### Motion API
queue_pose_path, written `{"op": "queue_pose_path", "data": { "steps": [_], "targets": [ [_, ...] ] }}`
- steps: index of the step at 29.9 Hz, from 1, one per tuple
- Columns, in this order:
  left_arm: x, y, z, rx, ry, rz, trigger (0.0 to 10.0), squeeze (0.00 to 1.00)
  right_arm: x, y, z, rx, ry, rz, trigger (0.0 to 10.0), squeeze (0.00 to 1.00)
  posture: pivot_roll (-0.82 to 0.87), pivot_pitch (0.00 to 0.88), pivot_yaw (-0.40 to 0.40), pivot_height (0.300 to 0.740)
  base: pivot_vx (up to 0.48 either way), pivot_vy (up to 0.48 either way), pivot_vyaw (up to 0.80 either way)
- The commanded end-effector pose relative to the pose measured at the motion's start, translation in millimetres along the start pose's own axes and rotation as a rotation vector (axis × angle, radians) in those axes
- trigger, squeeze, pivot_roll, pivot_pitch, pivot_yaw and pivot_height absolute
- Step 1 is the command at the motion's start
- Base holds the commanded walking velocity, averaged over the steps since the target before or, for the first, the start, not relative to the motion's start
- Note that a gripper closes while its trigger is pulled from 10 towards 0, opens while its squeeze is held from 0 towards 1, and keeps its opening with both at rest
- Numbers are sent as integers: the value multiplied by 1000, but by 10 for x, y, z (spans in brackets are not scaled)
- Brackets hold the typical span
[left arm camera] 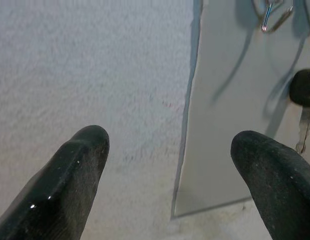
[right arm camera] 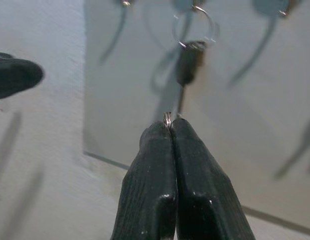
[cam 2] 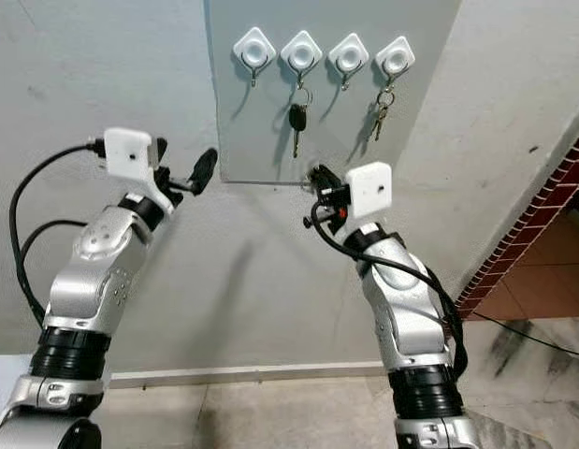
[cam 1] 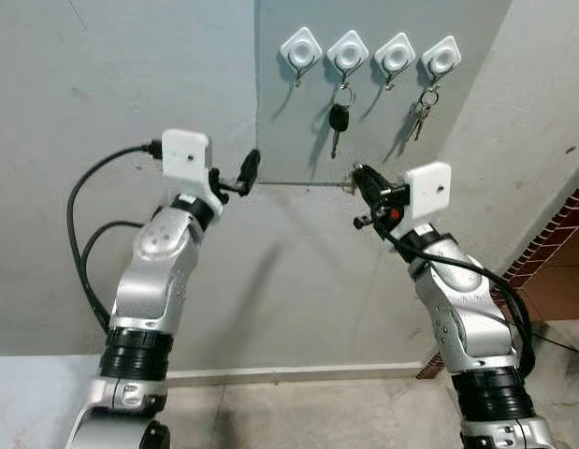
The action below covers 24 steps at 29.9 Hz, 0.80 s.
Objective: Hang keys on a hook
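Hooks [cam 1: 301,45] above right fingers [right arm camera: 160,165], black key [cam 1: 338,118] and key bunch [cam 1: 422,112] already hanging.

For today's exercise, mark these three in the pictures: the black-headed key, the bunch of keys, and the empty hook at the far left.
black-headed key [cam 1: 338,118], left eye view, on its black head.
bunch of keys [cam 1: 420,120], left eye view, on the hanging blades.
empty hook [cam 1: 300,48], left eye view, on its white diamond base.

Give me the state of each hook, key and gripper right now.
First white diamond-shaped hook: bare.
Second hook: holds black-headed key.
Third hook: bare.
Fourth hook: holds small metal key bunch.
Left gripper: open, holding nothing.
Right gripper: shut on thin metal key ring.
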<state>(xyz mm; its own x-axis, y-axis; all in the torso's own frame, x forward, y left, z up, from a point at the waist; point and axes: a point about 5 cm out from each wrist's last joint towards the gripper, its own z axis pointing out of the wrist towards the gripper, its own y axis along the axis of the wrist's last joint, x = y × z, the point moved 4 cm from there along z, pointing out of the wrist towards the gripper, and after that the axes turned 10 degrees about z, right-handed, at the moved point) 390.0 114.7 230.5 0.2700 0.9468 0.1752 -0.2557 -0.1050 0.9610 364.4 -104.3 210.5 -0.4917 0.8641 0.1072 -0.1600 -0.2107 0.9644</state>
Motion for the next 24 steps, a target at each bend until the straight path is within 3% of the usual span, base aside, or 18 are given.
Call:
{"op": "queue_pose_path", "data": {
  "steps": [1, 3, 13, 24],
  "targets": [
    [-41, 94, 42, -25, -27, 4, 10000, 0, 66, 92, 62, -25, 44, -2, 10000, 0, 16, 0, -34, 740, 0, 0, 0],
    [-79, 168, 68, -45, -44, -7, 10000, 0, 184, 201, 158, -57, 117, 13, 10000, 0, 20, 0, -37, 740, 0, 0, 0],
    [-73, 184, 16, -55, -56, -7, 10000, 0, 452, 509, 351, -160, 259, 125, 10000, 0, 33, 0, -45, 740, 0, 0, 0],
    [-31, 213, -26, -61, -57, -25, 10000, 0, 531, 774, 416, -254, 324, 238, 10000, 0, 46, 0, -45, 740, 0, 0, 0]
  ]
}}
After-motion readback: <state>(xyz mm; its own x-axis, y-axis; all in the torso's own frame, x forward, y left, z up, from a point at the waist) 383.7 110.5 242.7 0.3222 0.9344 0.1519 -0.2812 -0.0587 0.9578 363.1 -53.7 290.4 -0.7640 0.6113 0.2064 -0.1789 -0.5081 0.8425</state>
